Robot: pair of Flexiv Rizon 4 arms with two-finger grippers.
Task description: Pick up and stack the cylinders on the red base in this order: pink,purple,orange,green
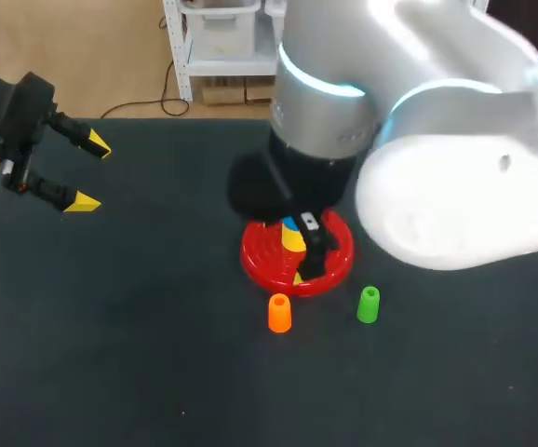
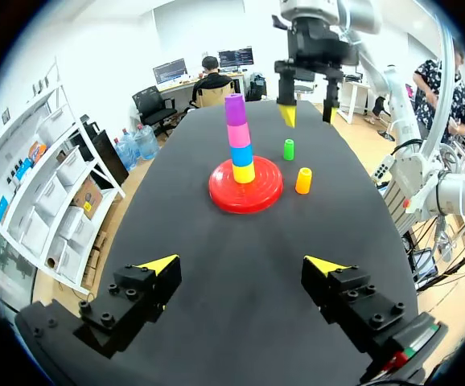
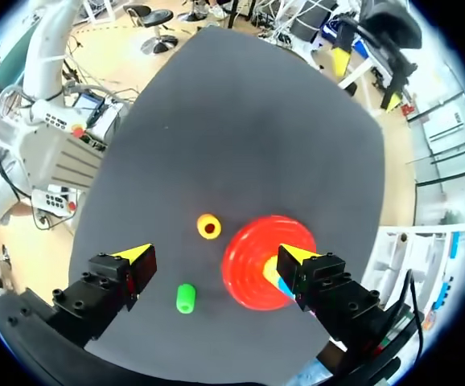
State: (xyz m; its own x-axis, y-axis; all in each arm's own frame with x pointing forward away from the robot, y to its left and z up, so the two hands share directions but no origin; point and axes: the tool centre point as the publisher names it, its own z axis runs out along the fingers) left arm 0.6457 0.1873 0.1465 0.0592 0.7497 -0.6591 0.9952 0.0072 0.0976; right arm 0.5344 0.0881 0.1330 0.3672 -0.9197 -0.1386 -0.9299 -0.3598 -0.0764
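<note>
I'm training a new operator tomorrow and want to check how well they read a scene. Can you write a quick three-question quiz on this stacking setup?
1. True or false: the purple cylinder is the top piece of the stack on the red base.
2. Which pieces stand on the table, off the base?
A) pink and blue
B) the orange cylinder and the green cylinder
C) yellow and purple
3. Fill in: the right gripper, near the stack, has its fingers ____.

Key: 1 true; 2 B; 3 open.
</note>
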